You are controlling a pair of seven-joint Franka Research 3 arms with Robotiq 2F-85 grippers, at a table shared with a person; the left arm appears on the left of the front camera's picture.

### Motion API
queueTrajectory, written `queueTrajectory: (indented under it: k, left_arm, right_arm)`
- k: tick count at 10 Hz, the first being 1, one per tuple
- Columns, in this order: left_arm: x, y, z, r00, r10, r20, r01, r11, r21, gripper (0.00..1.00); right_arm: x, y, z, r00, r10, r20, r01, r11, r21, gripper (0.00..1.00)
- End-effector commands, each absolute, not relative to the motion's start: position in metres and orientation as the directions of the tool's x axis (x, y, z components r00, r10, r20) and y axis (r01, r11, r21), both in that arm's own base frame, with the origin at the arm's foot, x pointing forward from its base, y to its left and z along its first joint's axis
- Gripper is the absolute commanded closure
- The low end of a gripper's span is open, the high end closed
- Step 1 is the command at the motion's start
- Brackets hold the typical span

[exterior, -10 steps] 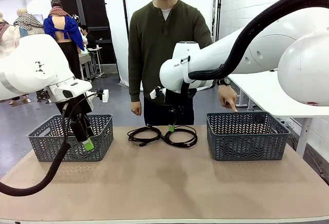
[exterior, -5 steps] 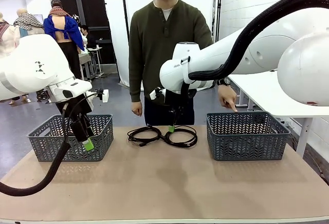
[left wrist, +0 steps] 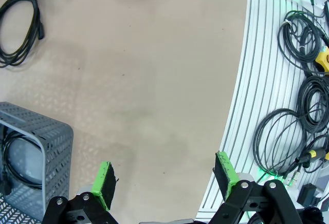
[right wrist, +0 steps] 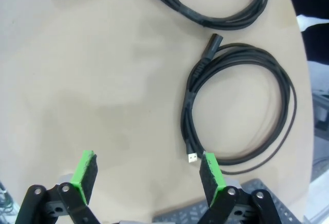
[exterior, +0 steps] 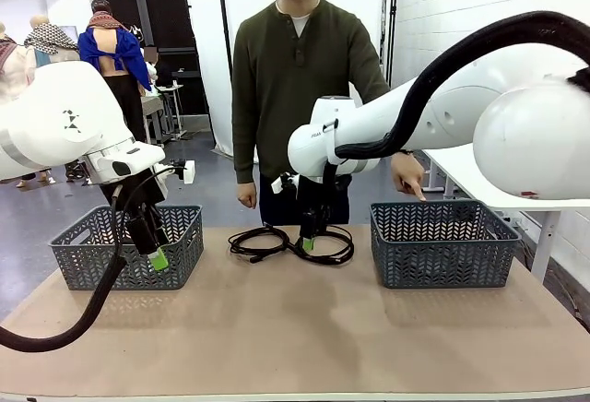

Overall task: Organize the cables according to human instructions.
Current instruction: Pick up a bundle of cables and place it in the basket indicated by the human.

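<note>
Two black cables lie coiled side by side at the table's far middle, a left cable (exterior: 254, 242) and a right cable (exterior: 330, 246). My right gripper (exterior: 307, 242) hangs open just over where they meet. Its wrist view has the right gripper (right wrist: 148, 178) open above bare table, with one cable (right wrist: 239, 106) and its USB plug close to the right pad and another cable (right wrist: 216, 3) farther off. My left gripper (exterior: 159, 259) is open in front of the left basket (exterior: 129, 245). The human (exterior: 300, 79) stands behind the table, one hand (exterior: 408, 178) pointing down at the right basket (exterior: 442, 243).
In the left wrist view the left gripper (left wrist: 164, 180) hovers over bare table beside the grey basket (left wrist: 49, 142), which holds a black cable (left wrist: 7, 170). Beyond the table edge several other cords (left wrist: 303, 95) lie on a ribbed floor.
My right arm has come down a little toward the two cables on the table. The left arm and the person's pointing hand have stayed put.
</note>
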State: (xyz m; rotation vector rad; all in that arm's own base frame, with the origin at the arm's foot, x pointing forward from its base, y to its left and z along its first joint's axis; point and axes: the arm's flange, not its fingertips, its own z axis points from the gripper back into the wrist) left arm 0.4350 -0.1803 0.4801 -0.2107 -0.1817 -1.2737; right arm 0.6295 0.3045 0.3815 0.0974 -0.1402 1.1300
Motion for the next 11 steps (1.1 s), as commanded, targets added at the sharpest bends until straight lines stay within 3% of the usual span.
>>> queueTrajectory:
  k: [1,11]
  left_arm:
    - [0.435,-0.18,0.481,0.285,-0.924,0.256,0.958,0.283,-0.048,0.0]
    - [0.435,-0.18,0.481,0.285,-0.924,0.256,0.958,0.283,-0.048,0.0]
  right_arm:
    - [0.643,0.313,0.378,0.414,0.898,0.146,-0.909,0.417,0.009,0.0]
    - [0.682,0.32,0.328,0.358,0.927,0.112,-0.933,0.358,0.021,0.0]
